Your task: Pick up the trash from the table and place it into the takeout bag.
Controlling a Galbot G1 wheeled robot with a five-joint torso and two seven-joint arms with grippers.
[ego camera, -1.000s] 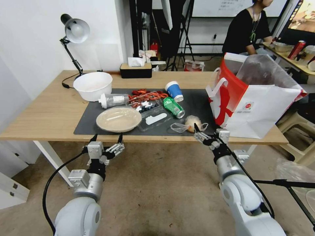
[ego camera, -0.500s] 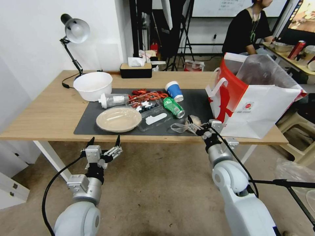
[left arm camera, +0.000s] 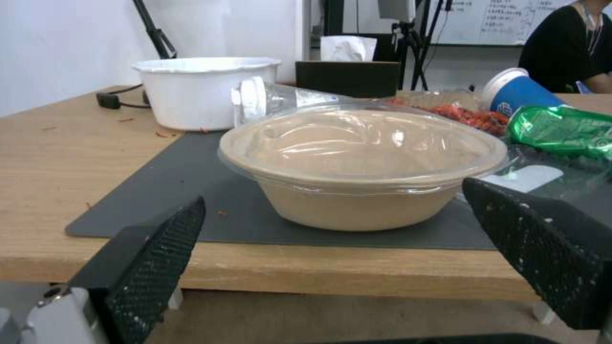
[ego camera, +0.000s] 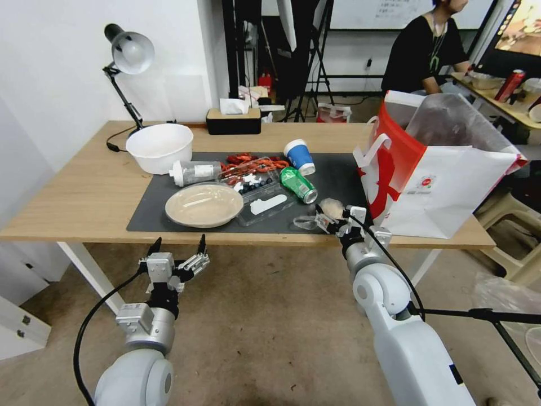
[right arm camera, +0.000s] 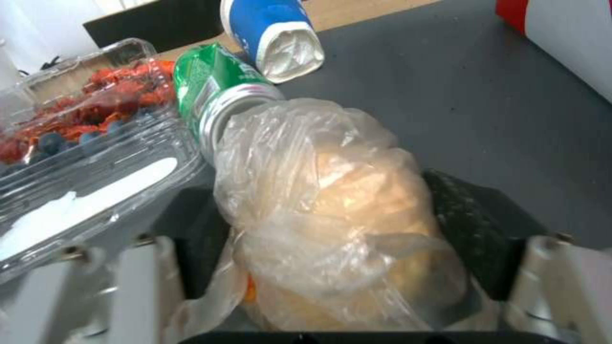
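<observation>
Straddling bagged bun point(right arm camera: 332, 210), right gripper point(ego camera: 333, 217) sits at near edge of dark mat point(ego camera: 338, 175) on table point(ego camera: 79, 197); fingers point(right arm camera: 472, 224) spread either side of bun, whether pads touch cannot tell. Green can point(right arm camera: 217, 91) just beyond bun, takeout bag point(ego camera: 434, 175) close on right. Left gripper point(ego camera: 176, 248) spread wide, empty, short of table edge, facing beige plate point(left arm camera: 363, 162).

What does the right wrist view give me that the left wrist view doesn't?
Right wrist view alone: the bagged bun sits between the right tool's open fingers, and the blue paper cup's crumpled base faces the camera. Left wrist view alone: the beige plate, white bowl, white-capped bottle and the left tool's spread fingers short of the table. Both: green can, cup, grey mat.
</observation>
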